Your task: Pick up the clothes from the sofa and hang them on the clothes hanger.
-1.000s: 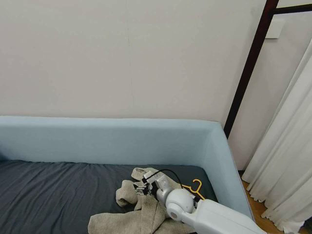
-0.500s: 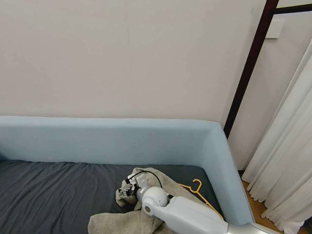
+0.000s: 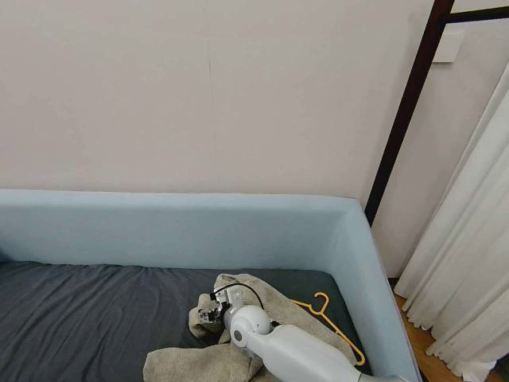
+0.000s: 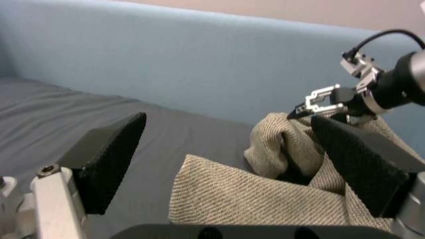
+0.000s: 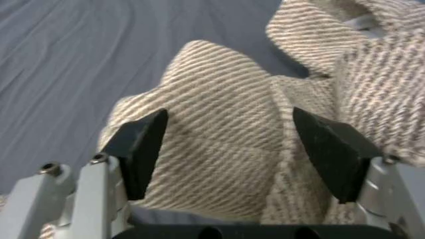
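Early: knit top (image 3: pixel 179 362) lies crumpled on sofa (image 3: pixel 175 231) seat, orange hanger (image 3: pixel 330 314) beside it. Right gripper (image 5: pixel 229 119), claws spread, sits over the top w/ nothing gripped; left gripper (image 4: pixel 229 129) also spread, nearby. Pickup & hanging yet to do.

A plain off-white wall (image 3: pixel 238 95) fills the far side of the room, evenly lit, a faint vertical seam running down it left of centre. Against it stands a pale blue sofa (image 3: pixel 199 231), its low padded back stretching from the left edge to a matching arm (image 3: pixel 367 278) on the right; the seat (image 3: pixel 79 318) is covered in dark grey fabric, lightly creased. Just right of the sofa's corner, a dark post (image 3: pixel 406 111) rises at a slant to a crossbar (image 3: pixel 477 14) at the top. Farther right, white curtains (image 3: pixel 469 278) hang in long folds to a strip of wooden floor (image 3: pixel 420 344).
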{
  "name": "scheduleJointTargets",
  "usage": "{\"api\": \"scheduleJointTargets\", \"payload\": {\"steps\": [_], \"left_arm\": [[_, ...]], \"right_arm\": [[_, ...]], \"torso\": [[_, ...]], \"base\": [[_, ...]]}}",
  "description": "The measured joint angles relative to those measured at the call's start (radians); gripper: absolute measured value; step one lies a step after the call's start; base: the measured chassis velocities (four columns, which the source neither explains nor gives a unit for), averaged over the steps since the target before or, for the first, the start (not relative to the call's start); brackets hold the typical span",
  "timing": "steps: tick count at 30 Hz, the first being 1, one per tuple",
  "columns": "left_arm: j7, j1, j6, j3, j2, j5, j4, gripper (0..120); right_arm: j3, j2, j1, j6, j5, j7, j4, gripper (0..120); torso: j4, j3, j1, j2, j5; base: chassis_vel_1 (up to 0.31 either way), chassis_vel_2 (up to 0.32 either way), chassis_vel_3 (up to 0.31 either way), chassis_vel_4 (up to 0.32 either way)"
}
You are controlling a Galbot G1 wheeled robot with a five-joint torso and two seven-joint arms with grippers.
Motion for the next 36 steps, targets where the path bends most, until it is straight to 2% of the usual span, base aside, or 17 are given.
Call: {"api": "scheduleJointTargets", "payload": {"steps": [8, 14, 15, 17, 20, 21, 25, 27, 30, 33, 36], "left_arm": [[0.005, 0.012, -0.024, 0.002, -0.009, 0.005, -0.012, 98], [0.007, 0.01, -0.027, 0.006, -0.011, 0.005, -0.013, 98], [0.008, 0.012, -0.031, 0.006, -0.01, 0.005, -0.014, 98], [0.008, 0.013, -0.034, 0.006, -0.01, 0.005, -0.014, 98], [0.008, 0.014, -0.043, 0.005, -0.007, 0.002, -0.01, 98], [0.008, 0.014, -0.043, 0.005, -0.007, 0.002, -0.01, 98], [0.007, 0.005, -0.046, 0.002, 0.005, -0.006, -0.007, 98], [0.007, 0.002, -0.046, 0.002, 0.007, -0.008, -0.007, 98], [0.007, -0.004, -0.046, 0.002, 0.012, -0.013, -0.007, 98], [0.007, -0.006, -0.046, 0.002, 0.013, -0.013, -0.005, 98], [0.007, -0.01, -0.046, 0.002, 0.014, -0.015, 0.0, 98]], "right_arm": [[0.005, -0.032, 0.002, -0.002, -0.012, -0.009, -0.035, 71], [-0.01, -0.023, 0.008, -0.004, -0.036, -0.014, -0.061, 67], [-0.011, -0.012, 0.014, -0.004, -0.047, -0.011, -0.079, 59], [-0.012, -0.008, 0.018, -0.004, -0.053, -0.011, -0.088, 56], [-0.015, -0.005, 0.034, -0.004, -0.07, -0.013, -0.114, 41], [-0.015, -0.005, 0.034, -0.004, -0.07, -0.013, -0.114, 41], [-0.035, -0.013, 0.049, -0.016, -0.077, -0.012, -0.116, 23], [-0.04, -0.015, 0.052, -0.023, -0.079, -0.011, -0.116, 19], [-0.059, -0.018, 0.06, -0.041, -0.089, -0.012, -0.113, 6], [-0.069, -0.019, 0.065, -0.042, -0.092, -0.012, -0.112, 0], [-0.078, -0.021, 0.073, -0.041, -0.094, -0.011, -0.109, 0]], "torso": [[-0.0001, 0.0, 0.0, 0.0, 0.0001], [0.0, 0.0, 0.0, 0.0, 0.0], [0.0001, 0.0, 0.0, 0.0, 0.0001], [0.0003, 0.0, 0.0, 0.0, 0.0001], [0.0001, 0.0, 0.0, 0.0, 0.0], [0.0001, 0.0, 0.0, 0.0, 0.0], [0.0, 0.0, 0.0, 0.0, 0.0], [-0.0001, 0.0, 0.0, 0.0, 0.0], [0.0, 0.0, 0.0, 0.0, 0.0], [0.0, 0.0, 0.0, 0.0, 0.0], [0.0001, 0.0, 0.0, 0.0, 0.0]], "base": [[0.0, 0.0, 0.0, 0.0], [0.0, 0.0, 0.0, 0.0], [0.0, 0.0, 0.0, 0.0], [0.0, 0.0, 0.0, 0.0], [0.0, 0.0, 0.0, 0.0], [0.0, 0.0, 0.0, 0.0], [0.0, 0.0, 0.0, 0.0], [0.0, 0.0, 0.0, 0.0], [0.0, 0.0, 0.0, 0.0], [0.0, 0.0, 0.0, 0.0], [0.0, 0.0, 0.0, 0.0]]}}
